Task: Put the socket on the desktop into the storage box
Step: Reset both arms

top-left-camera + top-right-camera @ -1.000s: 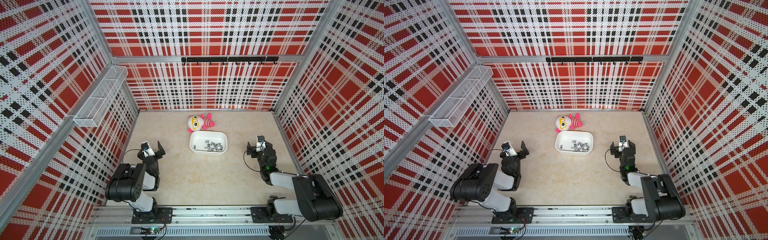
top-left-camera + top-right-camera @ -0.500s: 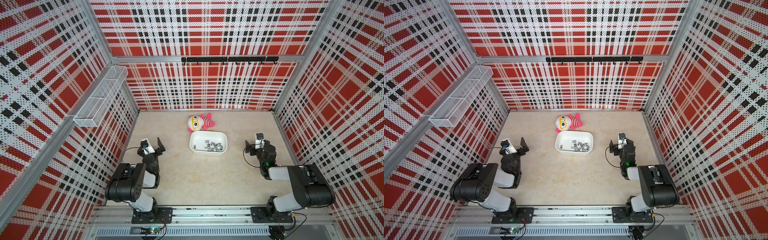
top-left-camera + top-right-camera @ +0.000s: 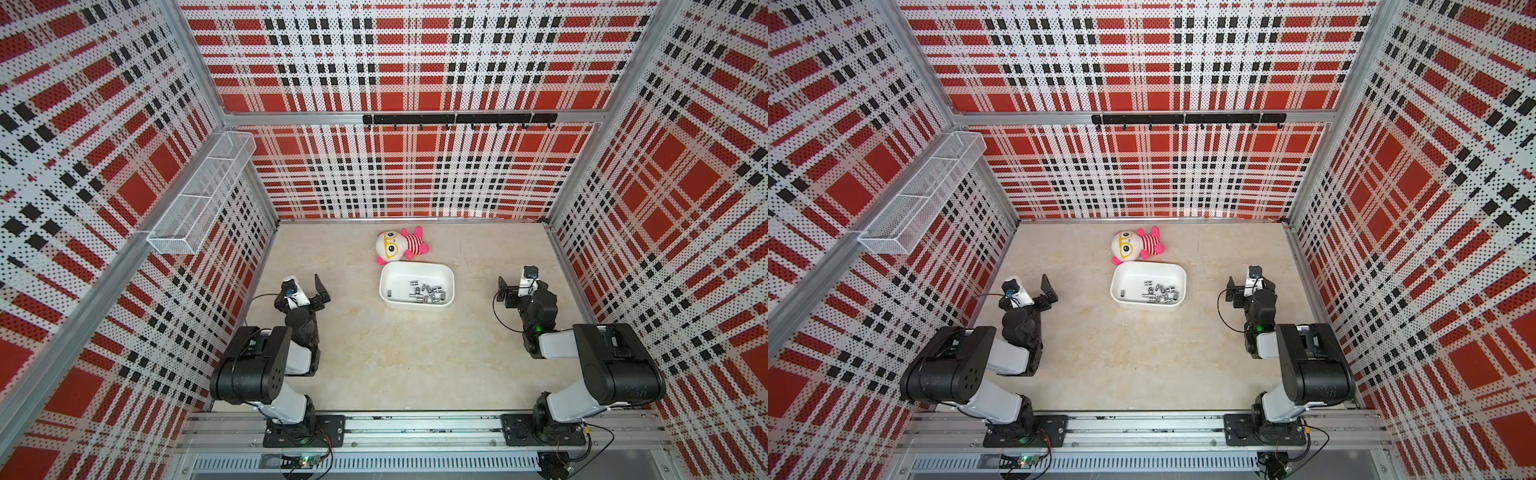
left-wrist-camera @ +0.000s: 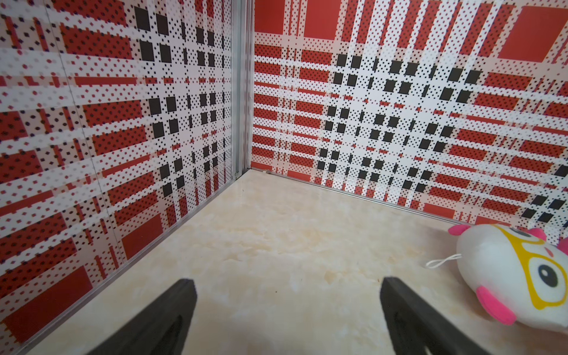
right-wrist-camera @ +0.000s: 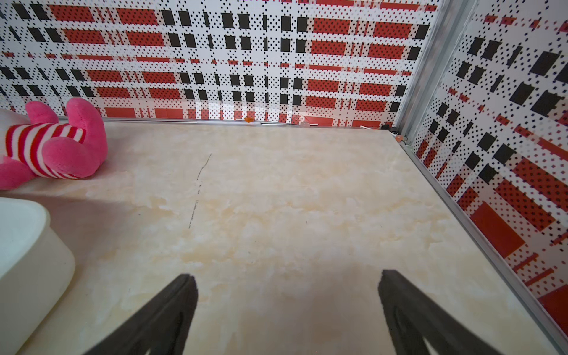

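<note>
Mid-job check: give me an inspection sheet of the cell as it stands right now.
Surface: desktop beige, with a thin dark scuff line; no loose socket seen.
Job's things: sockets lie inside the storage box.
Clutter: plush doll lying close behind the box.
Grippers: left gripper and right gripper both open and empty, either side of the box.
Cables: black cable loop at the left wrist, another at the right.
Surroundings: plaid walls, wire basket, hook rail.
</note>
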